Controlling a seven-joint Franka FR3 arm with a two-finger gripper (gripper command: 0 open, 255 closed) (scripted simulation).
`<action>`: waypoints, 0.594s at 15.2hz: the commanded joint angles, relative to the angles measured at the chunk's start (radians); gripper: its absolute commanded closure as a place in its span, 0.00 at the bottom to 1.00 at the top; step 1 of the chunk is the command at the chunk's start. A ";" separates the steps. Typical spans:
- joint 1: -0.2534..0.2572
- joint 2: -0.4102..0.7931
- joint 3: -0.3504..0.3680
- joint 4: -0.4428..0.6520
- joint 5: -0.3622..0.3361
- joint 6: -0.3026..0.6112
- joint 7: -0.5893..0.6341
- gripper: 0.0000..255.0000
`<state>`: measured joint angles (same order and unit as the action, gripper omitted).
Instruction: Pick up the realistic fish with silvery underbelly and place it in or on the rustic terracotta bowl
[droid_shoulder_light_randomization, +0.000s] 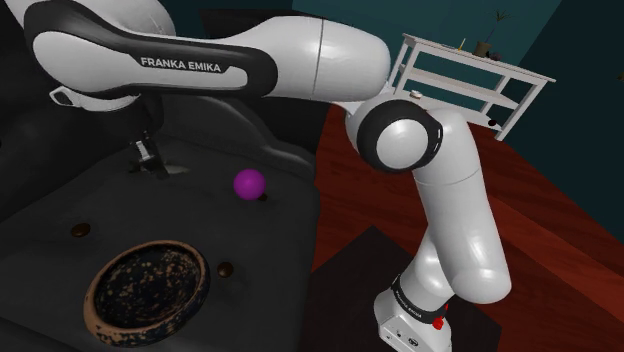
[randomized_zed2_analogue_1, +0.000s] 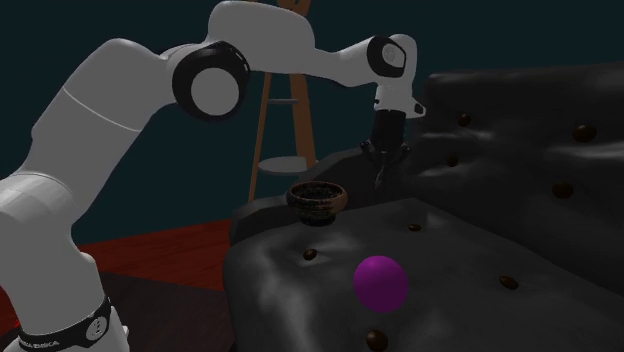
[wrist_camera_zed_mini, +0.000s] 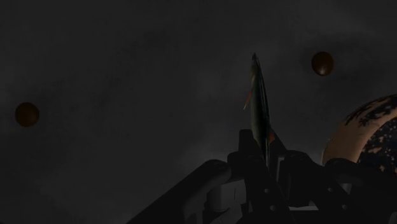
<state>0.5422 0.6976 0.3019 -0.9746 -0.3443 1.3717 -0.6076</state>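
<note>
Between gripper (wrist_camera_zed_mini: 264, 151) fingers: fish (wrist_camera_zed_mini: 259, 95) clasped, long axis roughly horizontal.

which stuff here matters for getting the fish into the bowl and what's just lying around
For the job: fish, clasped in the gripper; bowl.
Lying about: purple ball; white shelf.

Dark green fish (wrist_camera_zed_mini: 259, 105) with an orange fin at centre of the wrist view, black gripper (wrist_camera_zed_mini: 262, 151), terracotta-rimmed bowl (droid_shoulder_light_randomization: 93, 298) speckled dark and tan inside at the shoulder view's lower left, magenta ball (droid_shoulder_light_randomization: 249, 184), black sofa (droid_shoulder_light_randomization: 40, 260) with brown buttons (droid_shoulder_light_randomization: 79, 231), white arm (droid_shoulder_light_randomization: 330, 60) with dark joints, dark red floor (droid_shoulder_light_randomization: 540, 230), teal wall (droid_shoulder_light_randomization: 590, 120)
</note>
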 joint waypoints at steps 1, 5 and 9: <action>0.008 -0.039 0.012 -0.065 0.011 0.020 0.033 1.00; 0.034 -0.122 0.041 -0.210 0.038 0.066 0.117 1.00; 0.069 -0.179 0.070 -0.308 0.063 0.096 0.197 1.00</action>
<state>0.6009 0.5266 0.3653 -1.2605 -0.2865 1.4574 -0.4335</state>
